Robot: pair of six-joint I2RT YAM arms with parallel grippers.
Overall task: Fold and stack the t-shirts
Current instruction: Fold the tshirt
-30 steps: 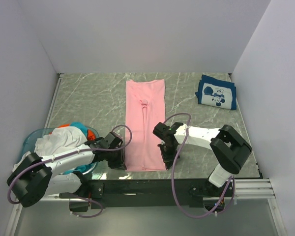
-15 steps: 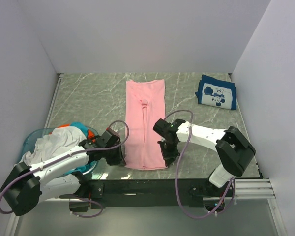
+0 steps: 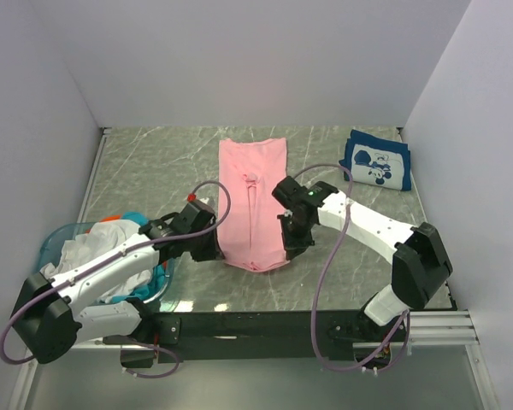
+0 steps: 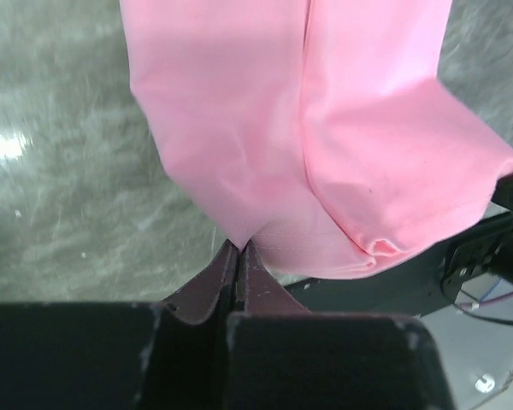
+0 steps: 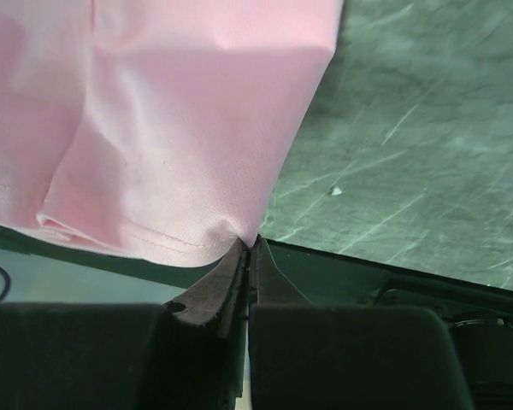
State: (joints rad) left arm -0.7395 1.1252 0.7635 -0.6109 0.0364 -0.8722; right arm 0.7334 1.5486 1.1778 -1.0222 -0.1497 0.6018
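Note:
The light pink t-shirt (image 3: 252,196), folded into a long strip, lies down the middle of the table. My left gripper (image 3: 212,248) is shut on its near left corner (image 4: 239,235). My right gripper (image 3: 291,248) is shut on its near right corner (image 5: 239,231). Both hold the near hem lifted off the table, and it sags between them. A folded navy t-shirt with white cartoon print (image 3: 376,161) lies at the far right. White, teal and orange t-shirts (image 3: 103,243) are piled in the basket at the left.
The translucent blue round basket (image 3: 56,239) stands at the near left beside my left arm. White walls close in the table at the back and on both sides. The table's dark front edge (image 3: 265,320) runs some way in front of the lifted hem.
Both grippers have lifted the pink t-shirt's near hem and carried it away from the front edge towards the far end. The strip now looks shorter on the table.

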